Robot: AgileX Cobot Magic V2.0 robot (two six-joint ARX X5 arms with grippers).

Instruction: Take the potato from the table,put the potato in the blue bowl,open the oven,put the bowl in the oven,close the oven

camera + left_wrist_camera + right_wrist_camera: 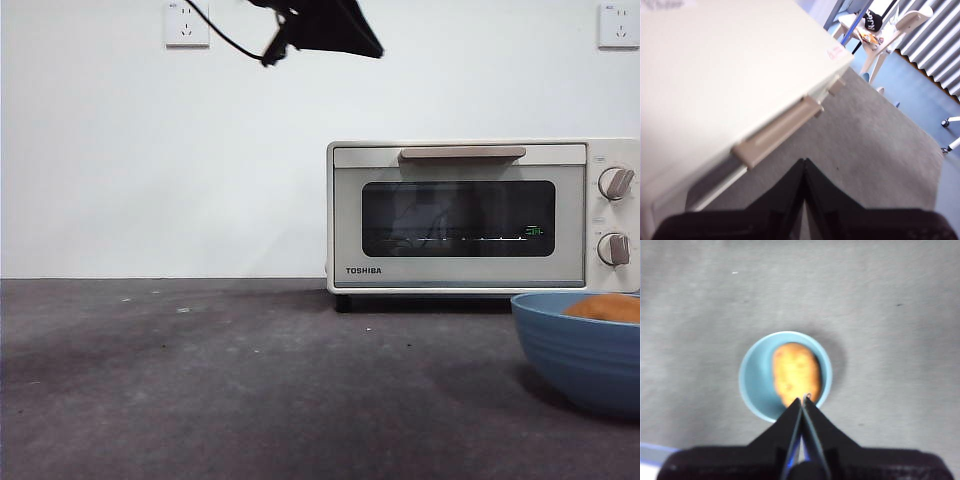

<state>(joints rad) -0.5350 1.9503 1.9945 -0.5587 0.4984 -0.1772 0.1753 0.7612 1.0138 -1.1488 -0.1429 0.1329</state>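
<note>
Your right gripper (803, 401) hangs above the potato (796, 372) in the blue bowl (754, 377), jaws together, empty. Your left gripper (805, 165) is likewise pinched, empty, over the oven (715, 75) handle (777, 132).

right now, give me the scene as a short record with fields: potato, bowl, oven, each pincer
potato: the potato lies inside the blue bowl
bowl: on the table, in front of the oven, toward its knob side
oven: the oven is closed, bar handle untouched
left pincer: the left pincer is shut, empty, above the oven near its handle
right pincer: the right pincer is shut, empty, high over the bowl
task stage: potato placed; oven not yet opened
</note>
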